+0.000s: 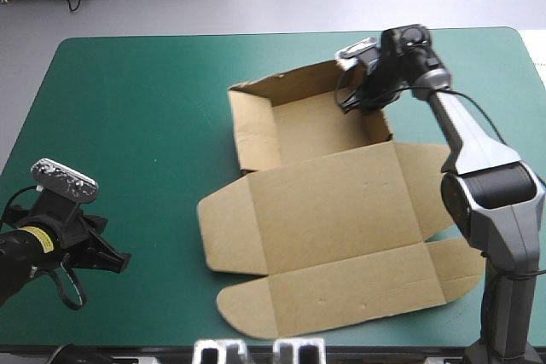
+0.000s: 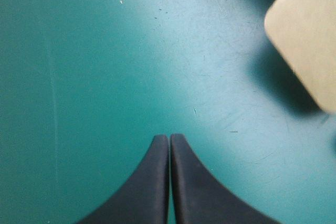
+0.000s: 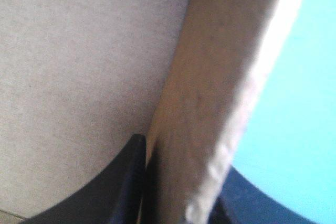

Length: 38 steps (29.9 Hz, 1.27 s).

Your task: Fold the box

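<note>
The teal-green cover [image 1: 128, 108] carries the brown box [image 1: 333, 210] at mid-table: a walled tray on the far side, with the lid and flaps lying flat on the near side. The right gripper [image 1: 357, 101] is pinched on the tray's side wall [image 3: 210, 93], one black finger inside and one outside. The board looks light, stiff across its panels and weak at the creases, so it is probably best held low on a wall. The left gripper [image 1: 115, 262] is closed on nothing, with a rounded flap corner [image 2: 307, 35] ahead of it and off to one side.
</note>
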Available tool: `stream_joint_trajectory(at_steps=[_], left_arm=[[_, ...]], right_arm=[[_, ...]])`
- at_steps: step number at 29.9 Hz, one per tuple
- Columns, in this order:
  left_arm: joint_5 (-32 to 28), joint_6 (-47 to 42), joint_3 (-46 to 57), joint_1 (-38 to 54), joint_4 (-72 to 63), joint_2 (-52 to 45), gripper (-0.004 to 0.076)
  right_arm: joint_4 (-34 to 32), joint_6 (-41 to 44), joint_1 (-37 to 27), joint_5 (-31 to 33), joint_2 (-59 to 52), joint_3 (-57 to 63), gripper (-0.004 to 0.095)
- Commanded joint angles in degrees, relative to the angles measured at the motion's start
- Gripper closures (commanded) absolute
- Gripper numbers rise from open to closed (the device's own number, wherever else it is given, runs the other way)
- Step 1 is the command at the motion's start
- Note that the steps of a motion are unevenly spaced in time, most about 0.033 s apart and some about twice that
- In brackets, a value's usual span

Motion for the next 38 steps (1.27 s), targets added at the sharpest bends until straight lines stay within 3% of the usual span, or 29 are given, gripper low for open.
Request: stream_joint_trajectory(at_steps=[1,8,12,21,26,29,36,38], left_arm=[[2.51,1.48,-1.29,-0.17,1.22,-0.10,0.0727],[2.51,1.48,-1.29,-0.17,2.23,-0.10,0.0727],[2.51,1.48,-1.53,-0.17,2.23,-0.10,0.0727],[2.51,1.48,-1.62,-0.17,2.12,-0.10,0.0727],[2.51,1.33,-1.62,-0.17,2.03,-0.10,0.0728],[2.42,1.11,-1.62,-0.17,1.80,-0.10,0.0728],[2.18,1.04,-1.62,-0.17,1.87,-0.10,0.0728],[1.94,0.94,-1.62,-0.17,1.87,-0.10,0.0728]], right_arm=[[-2.67,-0.44,-11.08,0.31,-3.71,-4.43,0.0933],[7.68,-2.63,-31.39,0.07,-3.11,-4.70,0.0933],[9.37,-3.76,-37.47,0.42,-2.13,-4.59,0.0933],[9.68,-8.07,-39.68,-0.28,0.78,-4.59,0.0933],[4.08,-8.82,-39.78,-1.16,1.21,-4.59,0.0915],[5.21,-9.39,-40.30,-1.63,1.21,-4.59,0.0795],[4.67,-6.40,-41.77,-2.80,0.46,-4.81,0.0228],[1.92,-3.80,-42.02,-3.68,-0.29,-4.91,0.0169]])
